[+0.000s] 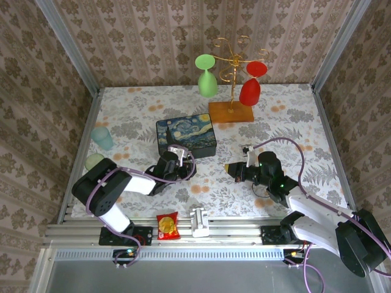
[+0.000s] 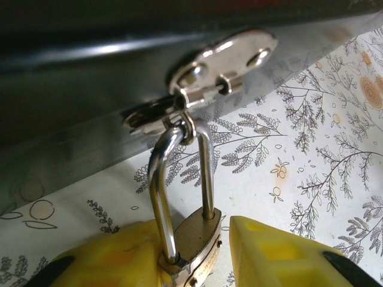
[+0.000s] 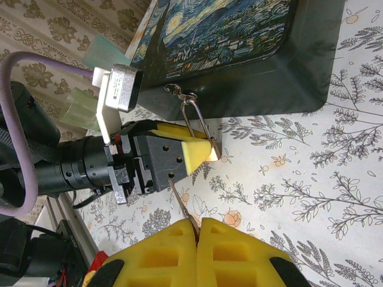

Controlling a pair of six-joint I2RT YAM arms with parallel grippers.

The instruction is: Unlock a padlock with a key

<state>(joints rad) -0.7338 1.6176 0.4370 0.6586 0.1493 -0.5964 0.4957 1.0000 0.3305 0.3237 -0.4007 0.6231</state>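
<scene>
The padlock (image 2: 194, 242), a small brass body with a silver shackle (image 2: 161, 179), hangs from the metal hasp (image 2: 221, 66) on the painted box (image 1: 186, 135). My left gripper (image 2: 194, 236) brackets the padlock body: the left yellow finger (image 2: 114, 257) touches it, while the right finger (image 2: 275, 254) stands a small gap away. In the right wrist view the padlock (image 3: 210, 149) sits at the left gripper's yellow tips. My right gripper (image 3: 197, 224) is shut on the key (image 3: 179, 200). Its thin blade points toward the left gripper, a short way from the padlock.
A wooden-based gold rack (image 1: 232, 91) with a green and a red glass stands behind the box. Two pale green cups (image 1: 102, 137) sit at the left edge. A red-and-yellow snack packet (image 1: 168, 226) and a white clip (image 1: 200, 221) lie on the near rail.
</scene>
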